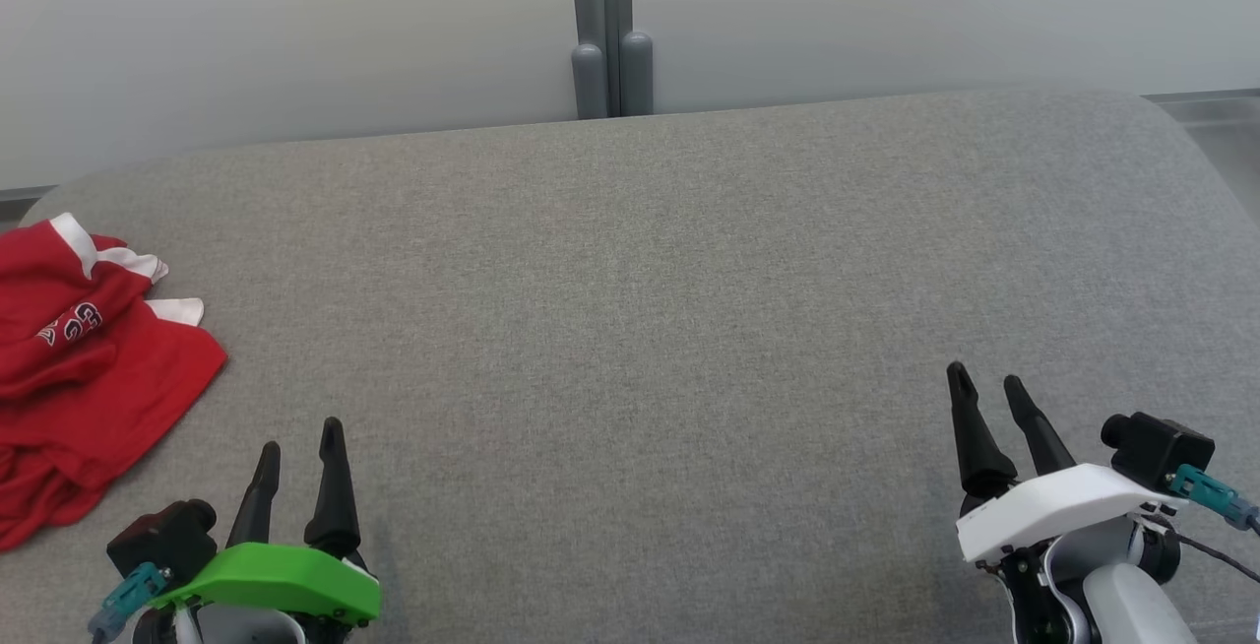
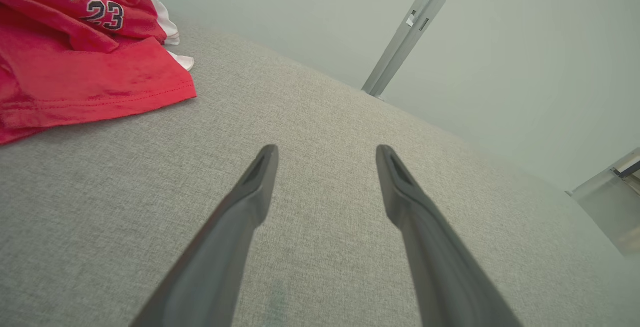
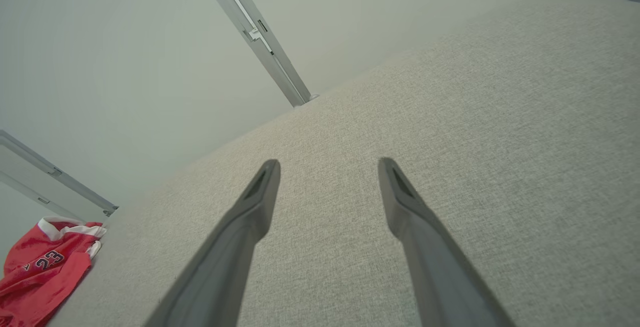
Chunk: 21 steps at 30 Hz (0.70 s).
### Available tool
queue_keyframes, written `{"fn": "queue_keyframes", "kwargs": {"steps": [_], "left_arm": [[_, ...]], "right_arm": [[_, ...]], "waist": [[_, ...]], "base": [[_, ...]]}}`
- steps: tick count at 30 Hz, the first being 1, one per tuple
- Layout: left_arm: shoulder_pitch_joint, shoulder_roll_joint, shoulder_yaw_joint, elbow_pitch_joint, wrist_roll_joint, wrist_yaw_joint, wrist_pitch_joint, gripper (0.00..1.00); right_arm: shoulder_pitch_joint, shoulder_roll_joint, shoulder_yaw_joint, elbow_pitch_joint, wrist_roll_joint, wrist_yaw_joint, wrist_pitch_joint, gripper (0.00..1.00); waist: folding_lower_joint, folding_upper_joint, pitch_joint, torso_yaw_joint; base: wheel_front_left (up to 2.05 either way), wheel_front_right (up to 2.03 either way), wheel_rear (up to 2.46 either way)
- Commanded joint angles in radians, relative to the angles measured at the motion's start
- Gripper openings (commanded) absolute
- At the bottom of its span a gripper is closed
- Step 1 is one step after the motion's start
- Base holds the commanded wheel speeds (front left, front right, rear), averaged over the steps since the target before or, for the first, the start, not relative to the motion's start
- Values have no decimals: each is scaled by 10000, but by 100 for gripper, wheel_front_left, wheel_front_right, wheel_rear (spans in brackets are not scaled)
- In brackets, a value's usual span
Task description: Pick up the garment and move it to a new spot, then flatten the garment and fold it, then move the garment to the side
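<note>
Crumpled at the left edge of the grey upholstered cushion (image 1: 630, 329): a red jersey (image 1: 89, 398), number 23 and white trim uppermost, folds heaped on one another. Nearest to it, the left gripper (image 1: 301, 435), fingers spread and holding nothing, to the right of the hem and apart from the cloth. Well away at the near right, the right gripper (image 1: 983, 376), likewise parted and empty. Judged as the very start, with no lift yet. For a clean pick: swing the left gripper leftward, come down on a raised fold rather than the flat hem, pinch through several layers, then lift clear before carrying toward the bare middle. Beyond, pale wall panels and a grey post (image 1: 610, 24).
</note>
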Motion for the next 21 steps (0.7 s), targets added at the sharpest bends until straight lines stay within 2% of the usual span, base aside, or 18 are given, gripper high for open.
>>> {"fn": "queue_keyframes", "kwargs": {"steps": [1,21], "left_arm": [[-129,114,-24,-163,377,26,-120,100],[2,108,-167,-559,2299,85,-584,100]], "right_arm": [[-213,-56,7,-171,-386,4,-115,100],[-174,77,-268,-403,-2516,4,-588,100]], "waist": [[0,0,2,3],[0,0,100,-29]], "base": [[0,0,0],[0,0,0]]}}
